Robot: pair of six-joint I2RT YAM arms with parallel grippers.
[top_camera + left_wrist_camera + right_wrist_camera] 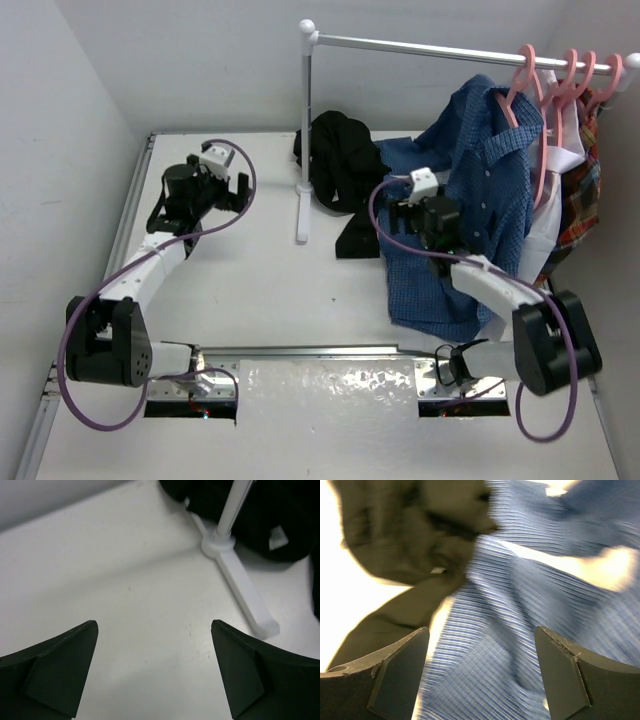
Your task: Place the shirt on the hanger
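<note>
The black shirt (338, 165) lies crumpled on the table behind and around the rack's post. It also shows in the left wrist view (260, 515) with its white label (278, 537), and in the right wrist view (410, 535). Several salmon-pink hangers (527, 95) hang on the rail at the right. My left gripper (238, 190) is open and empty over bare table (154, 625), left of the post. My right gripper (400, 215) is open and empty (481, 630), just over the blue shirt's fabric, right of the black shirt.
A white rack with post (304, 140), foot (245, 595) and rail (420, 43) stands at the back. A blue button-up shirt (480, 180) hangs from one hanger and spills onto the table (530, 605). A plaid garment (582, 200) hangs at the far right.
</note>
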